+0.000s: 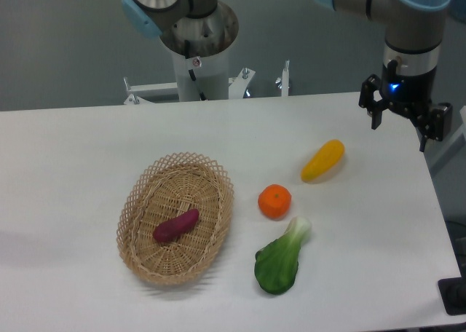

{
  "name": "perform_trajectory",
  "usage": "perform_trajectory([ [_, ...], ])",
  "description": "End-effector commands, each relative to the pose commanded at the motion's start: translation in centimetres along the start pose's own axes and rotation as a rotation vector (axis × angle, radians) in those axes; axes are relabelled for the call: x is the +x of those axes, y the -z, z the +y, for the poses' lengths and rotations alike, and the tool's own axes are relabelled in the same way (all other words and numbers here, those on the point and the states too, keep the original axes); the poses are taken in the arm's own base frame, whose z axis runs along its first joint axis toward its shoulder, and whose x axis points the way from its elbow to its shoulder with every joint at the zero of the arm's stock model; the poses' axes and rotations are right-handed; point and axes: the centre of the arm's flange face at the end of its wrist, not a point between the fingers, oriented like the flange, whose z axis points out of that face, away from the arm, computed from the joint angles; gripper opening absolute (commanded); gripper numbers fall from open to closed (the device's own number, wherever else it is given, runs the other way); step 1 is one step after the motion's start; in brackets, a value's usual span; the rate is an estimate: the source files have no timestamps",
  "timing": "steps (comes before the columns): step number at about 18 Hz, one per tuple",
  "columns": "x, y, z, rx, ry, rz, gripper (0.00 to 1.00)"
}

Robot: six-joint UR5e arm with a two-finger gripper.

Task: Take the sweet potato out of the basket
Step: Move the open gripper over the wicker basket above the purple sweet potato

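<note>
We see the gripper (400,129) high at the far right end of the table (65,172), fingers spread apart and nothing between them. We judge it waits there so that the work area stays free; the pick is not yet begun.

The sweet potato (175,226) is well apart from the gripper, far to its left in the picture and nearer to the camera, lying in the bottom of the basket (218,234) approx. in the middle, slanted. It is alone inside, so fingers probably have room on both long sides.

Between gripper and basket lie other items: a yellow vegetable (322,161) closest to the gripper, then an orange fruit (274,202), and a green leafy vegetable (282,259). All outside the basket, not touching it.

The sweet potato looks small, long, reddish-purple w/ tapered ends and smooth skin. We think it can roll a bit if pushed, because of the round shape.
</note>
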Motion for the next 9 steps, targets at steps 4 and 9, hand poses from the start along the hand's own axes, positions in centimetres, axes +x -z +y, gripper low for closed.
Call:
perform_trajectory([
  [4, 0.4, 0.7, -0.5, 0.001, -0.004, -0.009, 1.00],
  [9, 3.6, -0.1, -2.1, 0.010, 0.009, 0.010, 1.00],
])
